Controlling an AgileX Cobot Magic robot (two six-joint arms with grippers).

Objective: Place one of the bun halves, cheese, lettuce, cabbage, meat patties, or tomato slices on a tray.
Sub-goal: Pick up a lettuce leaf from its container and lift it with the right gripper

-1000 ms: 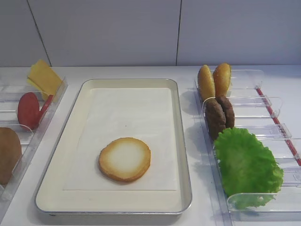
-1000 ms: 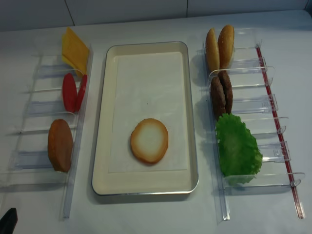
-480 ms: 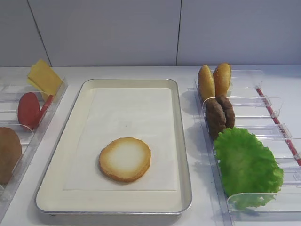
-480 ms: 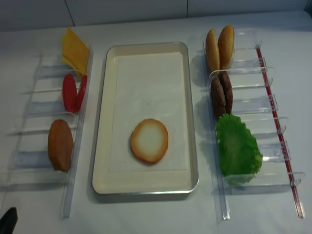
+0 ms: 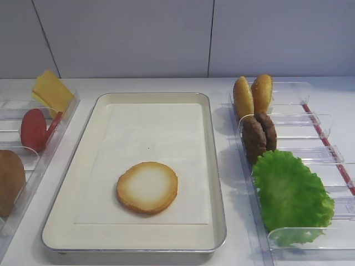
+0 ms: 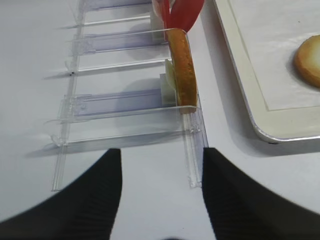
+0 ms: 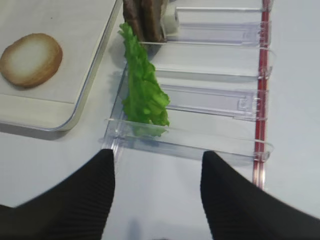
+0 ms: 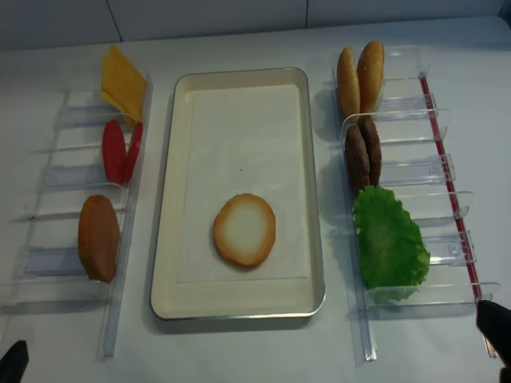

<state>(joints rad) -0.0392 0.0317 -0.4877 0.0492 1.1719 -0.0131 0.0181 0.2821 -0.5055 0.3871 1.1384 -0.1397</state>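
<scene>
Two grippers: both low at the near edge of the counter, jaws apart, nothing held.
Right gripper (image 7: 157, 192): lettuce (image 7: 142, 90) lies straight ahead, just beyond its fingertips, standing on edge in the clear bin (image 7: 210, 142).
Leaf axis: runs away from the gripper, toward the meat patties (image 7: 145, 20).
Nearer arm: right, I judge.
Tray (image 7: 80, 107): ahead and left, toasted bun half (image 7: 31, 59) on it.
Left gripper (image 6: 162, 192): faces the other bin.

The right gripper (image 7: 157, 192) hangs low at the near right, jaws spread wide and empty; the left gripper (image 6: 162, 192) likewise at the near left.
</scene>
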